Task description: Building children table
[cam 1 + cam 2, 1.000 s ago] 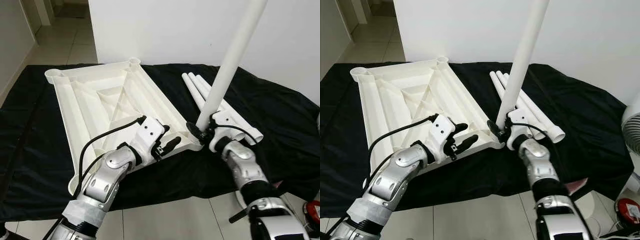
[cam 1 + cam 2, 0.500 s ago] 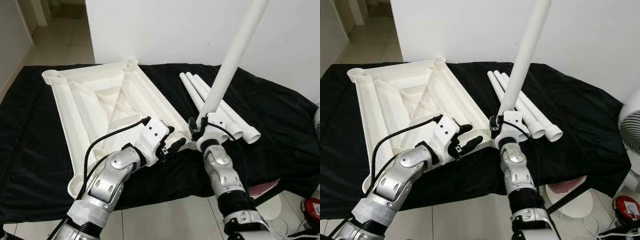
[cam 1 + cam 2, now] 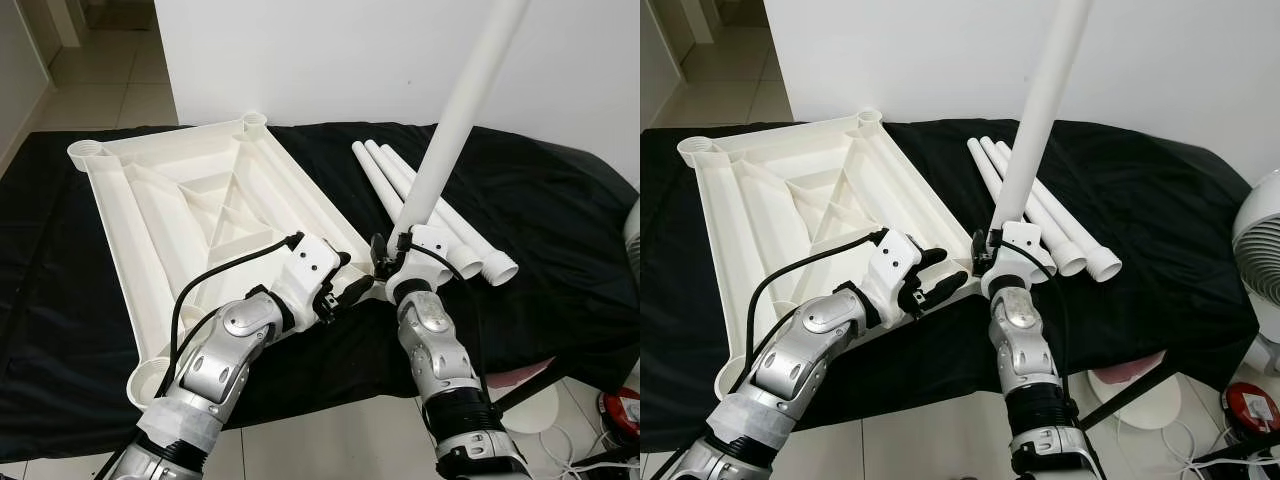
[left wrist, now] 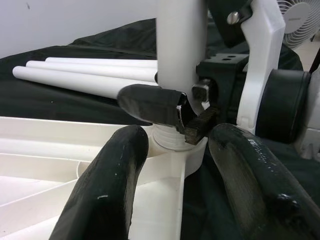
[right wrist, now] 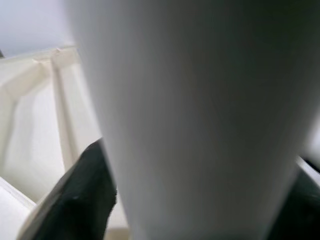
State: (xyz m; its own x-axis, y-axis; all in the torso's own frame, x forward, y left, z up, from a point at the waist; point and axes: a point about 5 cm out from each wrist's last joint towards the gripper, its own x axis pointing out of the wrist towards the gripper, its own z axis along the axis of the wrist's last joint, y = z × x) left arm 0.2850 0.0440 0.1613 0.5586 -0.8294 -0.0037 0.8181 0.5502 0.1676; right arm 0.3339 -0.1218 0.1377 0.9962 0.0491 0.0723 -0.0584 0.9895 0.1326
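The white tabletop [image 3: 200, 210] is lying upside down on a black cloth [image 3: 560, 230] covering a table, ribs and corner sockets facing up so the legs can be pushed in from above. The right claw [image 3: 385, 268] is clamping the lower end of one white leg [image 3: 450, 130], standing it nearly upright over the near right corner socket [image 4: 172, 145], where its foot is sitting at the socket's mouth; whether it is fully home cannot be judged. The left claw [image 3: 345, 290] is reaching toward that same corner with its fingers [image 4: 107, 195] spread apart either side of the socket, apparently to steady the tabletop against the push. Three spare legs [image 3: 420, 205] are lying side by side on the cloth, just beyond the right claw, within easy reach.
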